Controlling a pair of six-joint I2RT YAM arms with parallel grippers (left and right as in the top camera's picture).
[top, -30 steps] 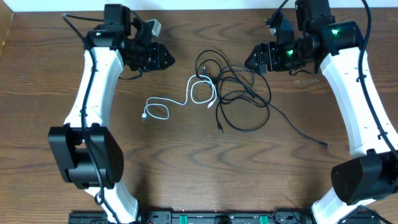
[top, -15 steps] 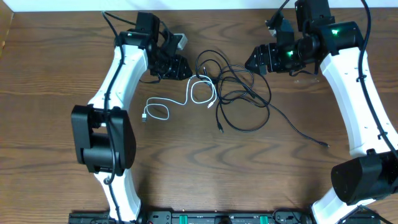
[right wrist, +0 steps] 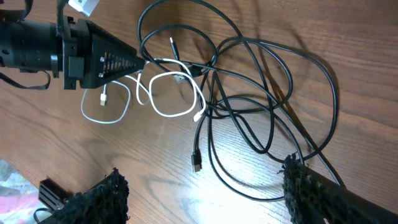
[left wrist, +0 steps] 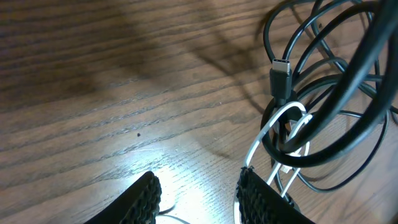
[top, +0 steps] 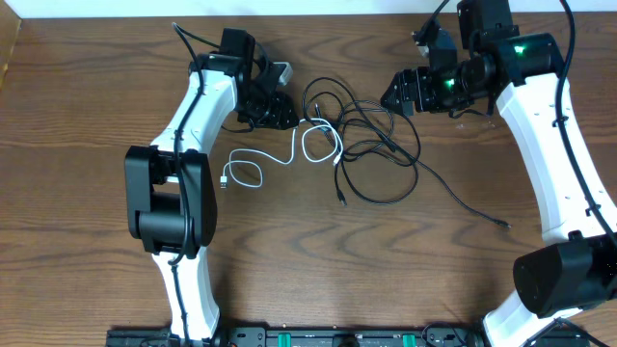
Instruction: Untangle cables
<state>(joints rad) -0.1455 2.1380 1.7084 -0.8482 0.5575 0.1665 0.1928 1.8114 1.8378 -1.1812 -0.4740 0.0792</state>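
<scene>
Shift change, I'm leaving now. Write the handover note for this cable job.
Left pincer: open, empty, beside the white cable loop.
Right pincer: open, empty, raised to the right of the black cables.
Cables: the black ones are tangled in the middle. The white one runs left from them, its loop crossing a black one.
Done: nothing separated.
Left: free the white cable, then part the black ones.

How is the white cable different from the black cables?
The white cable is one short cord; the black cables are several longer ones. The white cable runs out leftward in small loops; the black cables pile up in wide loops, one end trailing right. All are thin, have small plugs and overlap in the middle.
</scene>
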